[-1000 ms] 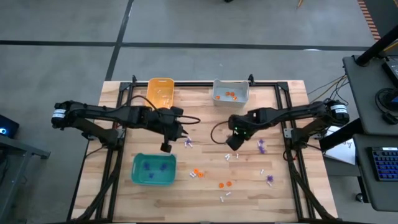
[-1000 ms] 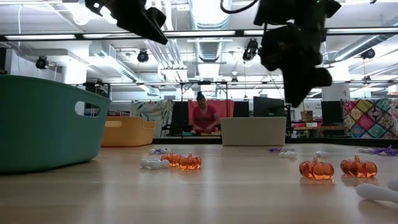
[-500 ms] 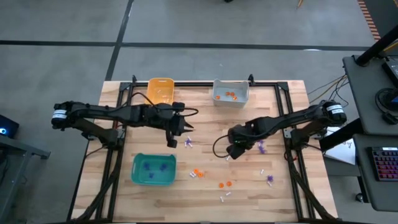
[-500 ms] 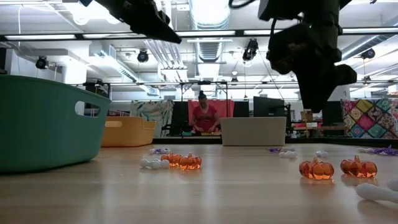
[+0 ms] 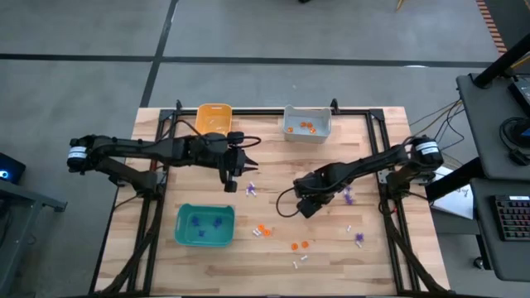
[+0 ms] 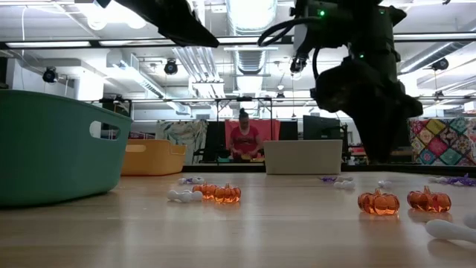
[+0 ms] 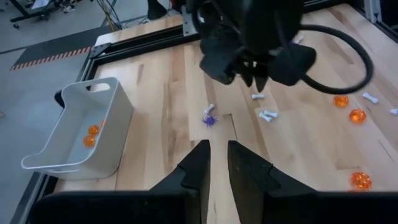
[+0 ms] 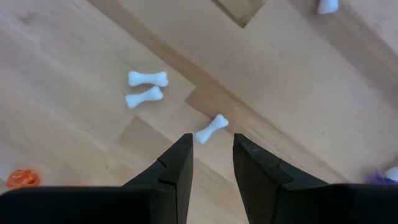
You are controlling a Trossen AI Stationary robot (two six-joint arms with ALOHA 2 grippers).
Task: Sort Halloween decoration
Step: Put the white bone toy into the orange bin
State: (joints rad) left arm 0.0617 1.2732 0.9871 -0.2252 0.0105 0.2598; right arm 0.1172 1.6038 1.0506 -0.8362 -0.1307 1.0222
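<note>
While a small white bone trinket [image 8: 210, 129] lies on the wood table [image 8: 74, 37] just ahead of the gap betw. the right gripper [image 8: 211, 163] fingers, jaws narrowly parted w/ nothing held, left gripper [image 7: 217, 163] hovers nr. mid-table, jaws slightly apart, empty.

Below my open fingers lies a small white plastic bone [image 8: 210, 129], tilted on the wood, with two more white bones [image 8: 147, 88] side by side nearby and a glossy orange pumpkin [image 8: 23, 178] farther off.
</note>
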